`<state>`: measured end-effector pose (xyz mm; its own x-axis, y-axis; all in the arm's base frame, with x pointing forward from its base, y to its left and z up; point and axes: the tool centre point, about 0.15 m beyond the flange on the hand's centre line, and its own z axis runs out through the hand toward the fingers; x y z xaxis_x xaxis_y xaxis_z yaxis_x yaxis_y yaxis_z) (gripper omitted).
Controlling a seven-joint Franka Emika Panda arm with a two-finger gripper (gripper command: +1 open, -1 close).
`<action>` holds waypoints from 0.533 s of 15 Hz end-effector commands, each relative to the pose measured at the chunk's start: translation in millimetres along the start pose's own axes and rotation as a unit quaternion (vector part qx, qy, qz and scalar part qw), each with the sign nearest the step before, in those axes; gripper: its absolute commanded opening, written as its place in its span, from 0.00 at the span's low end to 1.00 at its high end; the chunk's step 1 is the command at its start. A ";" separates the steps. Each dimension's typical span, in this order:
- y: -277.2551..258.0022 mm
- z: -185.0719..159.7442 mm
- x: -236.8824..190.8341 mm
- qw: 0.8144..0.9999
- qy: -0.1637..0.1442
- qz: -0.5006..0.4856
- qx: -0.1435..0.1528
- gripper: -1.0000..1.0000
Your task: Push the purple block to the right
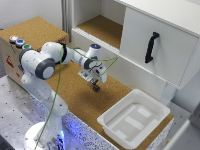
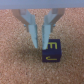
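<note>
Purple block (image 2: 51, 51) sits mid cork surface (image 1: 75, 95), near its cabinet-side edge. Gripper (image 2: 39, 42) beside it, fingers slightly apart, empty; one fingertip is near the block's edge. Judged: approach stage. Next: open the gripper.

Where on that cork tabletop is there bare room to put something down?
Bare cork lies between the robot's base and the white tray, and again between the gripper and the cabinet front. It is crowded at the gripper, where the purple block sits by its fingertips.
</note>
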<state>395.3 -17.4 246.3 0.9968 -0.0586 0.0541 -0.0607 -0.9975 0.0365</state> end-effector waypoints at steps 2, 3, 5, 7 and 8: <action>26.2 -23.6 -3.4 0.999 0.005 -0.037 -0.005 1.00; 31.4 -18.2 -3.2 0.999 0.003 -0.040 0.014 1.00; 41.2 3.8 -0.8 0.998 -0.014 -0.043 0.050 1.00; 45.5 27.5 1.2 0.996 -0.030 -0.045 0.065 1.00; 46.2 35.5 1.8 0.996 -0.033 -0.043 0.069 1.00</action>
